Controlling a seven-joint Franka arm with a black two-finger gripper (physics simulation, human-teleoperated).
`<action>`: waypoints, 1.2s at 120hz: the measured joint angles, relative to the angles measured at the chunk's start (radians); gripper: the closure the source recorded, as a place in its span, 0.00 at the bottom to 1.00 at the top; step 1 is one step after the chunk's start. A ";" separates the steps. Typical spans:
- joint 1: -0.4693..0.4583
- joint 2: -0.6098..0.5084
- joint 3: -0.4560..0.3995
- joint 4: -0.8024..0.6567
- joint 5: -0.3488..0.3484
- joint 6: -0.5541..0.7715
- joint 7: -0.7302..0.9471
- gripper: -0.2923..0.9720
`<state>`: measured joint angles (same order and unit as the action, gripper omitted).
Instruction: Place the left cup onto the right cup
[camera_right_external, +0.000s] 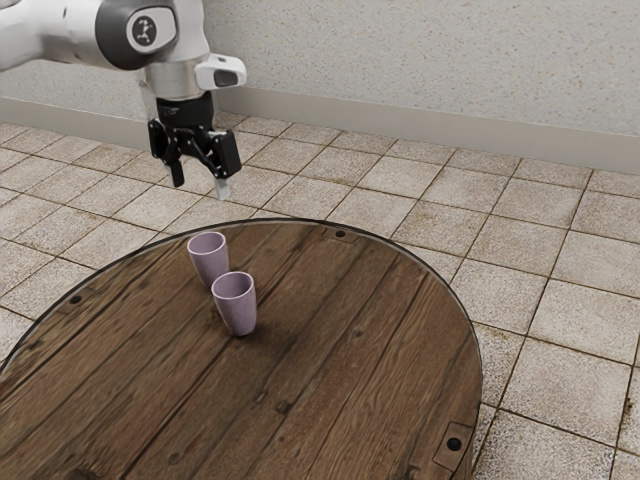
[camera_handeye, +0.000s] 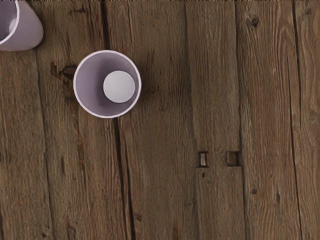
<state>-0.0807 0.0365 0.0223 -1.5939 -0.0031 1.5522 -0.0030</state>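
— Across tiled floor (camera_right_external: 560, 300) and grey wall (camera_right_external: 450, 50), scanning from the exterior view's left. Finding what first?

— Finding the arm (camera_right_external: 140, 30) reaching in from the upper left, carrying the pincer (camera_right_external: 200, 183) high above the round wooden surface (camera_right_external: 350, 380).

— Gripping anything?

— Gripping nothing: pointing down, fingers spread wide, hanging clear of both cups.

— Scanning further right?

— Meeting the left cup (camera_right_external: 208, 258), lilac, standing upright and mouth-up on the planks, lower than the pincer. Then meeting the right cup (camera_right_external: 234, 302), likewise upright, just beside it and nearer the camera.

— Touching each other?

— Overlapping in the exterior view, so not telling from there. Looking straight down in the wrist view: seeing one cup (camera_handeye: 107, 84) and a second cup (camera_handeye: 15, 25) standing apart, bare wood between.
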 joint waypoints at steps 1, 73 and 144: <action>0.000 0.000 0.000 -0.001 0.000 0.001 0.000 0.23; -0.003 0.086 0.089 0.000 -0.004 0.084 0.004 0.23; 0.019 0.268 0.163 0.106 -0.027 0.164 0.070 0.23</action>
<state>-0.0614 0.3050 0.1851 -1.4884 -0.0305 1.7165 0.0675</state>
